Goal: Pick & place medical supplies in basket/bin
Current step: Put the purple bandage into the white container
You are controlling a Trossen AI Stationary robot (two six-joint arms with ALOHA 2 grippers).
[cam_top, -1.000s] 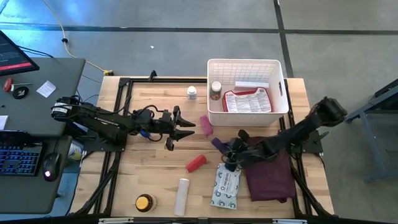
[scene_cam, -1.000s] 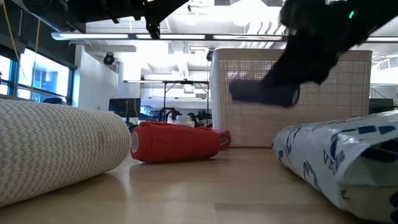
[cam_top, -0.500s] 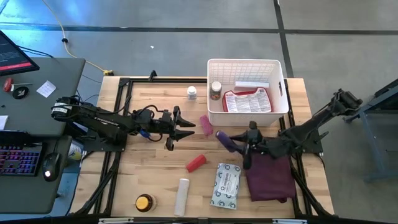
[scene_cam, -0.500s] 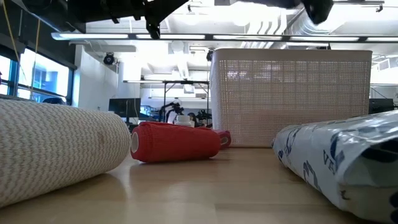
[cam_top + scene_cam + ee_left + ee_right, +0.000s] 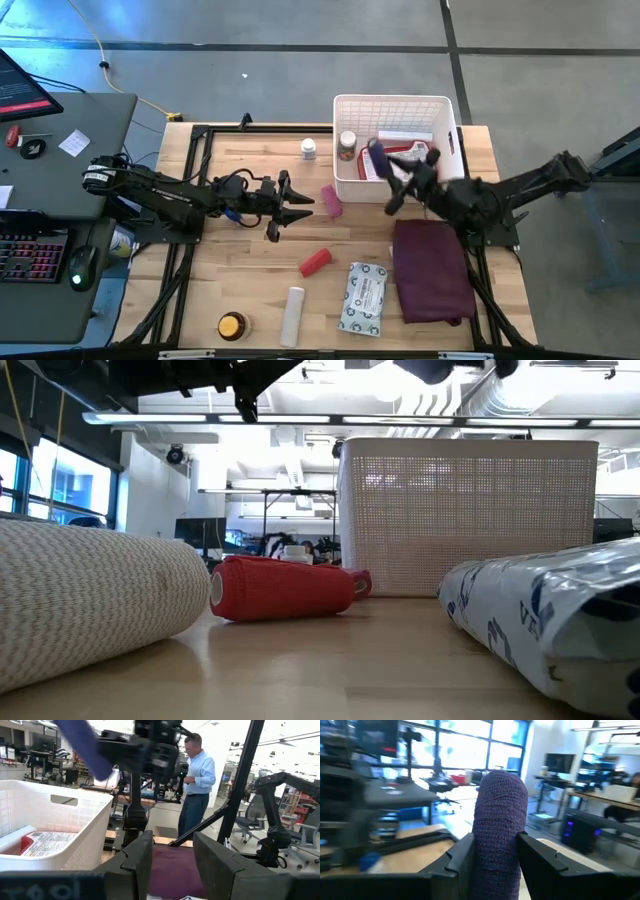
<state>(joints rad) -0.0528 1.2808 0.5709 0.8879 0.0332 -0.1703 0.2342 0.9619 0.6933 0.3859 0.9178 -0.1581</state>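
Note:
My right gripper (image 5: 386, 166) hangs over the white basket (image 5: 336, 140), shut on a purple roll (image 5: 377, 158). The roll fills the middle of the right wrist view (image 5: 500, 815) and shows high up in the left wrist view (image 5: 82, 742). In the basket lie a red-and-white case (image 5: 408, 168) and a small bottle (image 5: 347, 145). On the table rest a red roll (image 5: 315, 261), a white roll (image 5: 292, 315), a grey-white packet (image 5: 362, 298), an orange-lidded tin (image 5: 232, 325), a pink tube (image 5: 331, 200) and a small white bottle (image 5: 308, 149). My left gripper (image 5: 298, 205) waits open above the table's left half, with nothing between its fingers. My right gripper pinches the purple roll between its two fingers, which close on the curved sides of its lower part (image 5: 495, 860). The fingers reach in about level from the table's right side. The roll sticks out past the fingertips and is lifted clear, above the basket's opening.
A maroon cloth (image 5: 432, 270) lies flat on the table's right half, below the right arm. In the low view the basket's lattice wall (image 5: 470, 520) stands behind the red roll (image 5: 285, 588). A person (image 5: 197, 775) stands in the room beyond the table.
My right gripper has risen from the table near the packet and swung toward the far edge, ending over the basket. Its wrist has turned on the way. The purple roll went with it, lifted clear of the table.

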